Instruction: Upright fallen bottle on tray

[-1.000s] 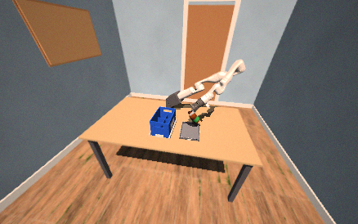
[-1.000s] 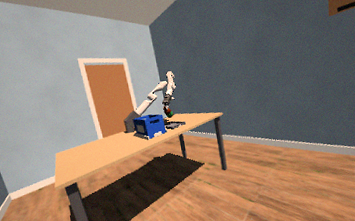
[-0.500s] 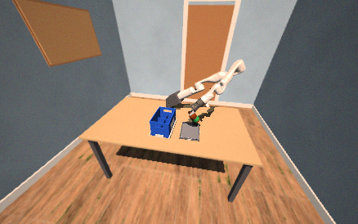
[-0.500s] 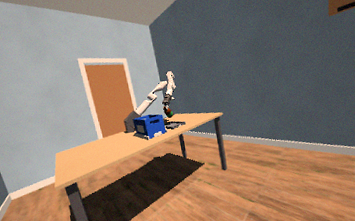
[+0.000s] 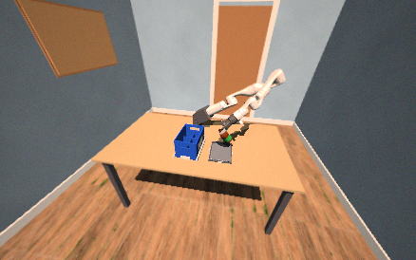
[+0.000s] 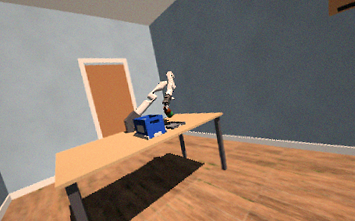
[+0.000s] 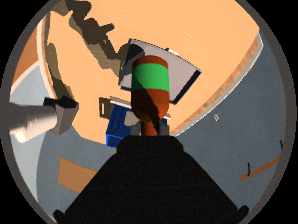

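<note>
Top view: the gripper (image 5: 224, 129) pinches the bottle (image 5: 226, 137), tilted above the tray's (image 5: 220, 154) far edge, right of the crate (image 5: 188, 142).

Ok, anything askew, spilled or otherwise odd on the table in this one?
Nothing stands out. The blue crate sits flat beside the grey tray, both on the table. The bottle is off the tray, tilted in the closed gripper above the tray's far edge. No spill shows.
</note>
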Robot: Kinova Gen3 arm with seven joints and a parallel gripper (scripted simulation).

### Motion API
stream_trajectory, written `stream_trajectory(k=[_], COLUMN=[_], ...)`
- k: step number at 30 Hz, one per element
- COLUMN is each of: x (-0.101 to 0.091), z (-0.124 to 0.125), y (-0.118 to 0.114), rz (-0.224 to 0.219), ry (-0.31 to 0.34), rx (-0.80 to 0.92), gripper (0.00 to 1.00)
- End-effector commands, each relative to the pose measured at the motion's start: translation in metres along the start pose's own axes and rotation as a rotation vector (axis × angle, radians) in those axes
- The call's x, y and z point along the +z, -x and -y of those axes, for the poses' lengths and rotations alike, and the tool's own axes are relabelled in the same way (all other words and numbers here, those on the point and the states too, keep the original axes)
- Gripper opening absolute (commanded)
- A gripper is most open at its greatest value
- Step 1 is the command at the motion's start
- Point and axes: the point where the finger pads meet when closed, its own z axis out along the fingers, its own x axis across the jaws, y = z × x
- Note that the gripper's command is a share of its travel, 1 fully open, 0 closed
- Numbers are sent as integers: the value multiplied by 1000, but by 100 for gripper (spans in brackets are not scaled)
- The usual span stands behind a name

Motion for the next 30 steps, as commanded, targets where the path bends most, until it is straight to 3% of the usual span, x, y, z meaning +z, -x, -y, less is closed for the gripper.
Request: stream_trajectory(k=[1, 30], x=[0, -1], z=[0, 0], y=[0, 1], rz=[-1, 4], ry=[1, 35], rx=[1, 1], gripper=[0, 0])
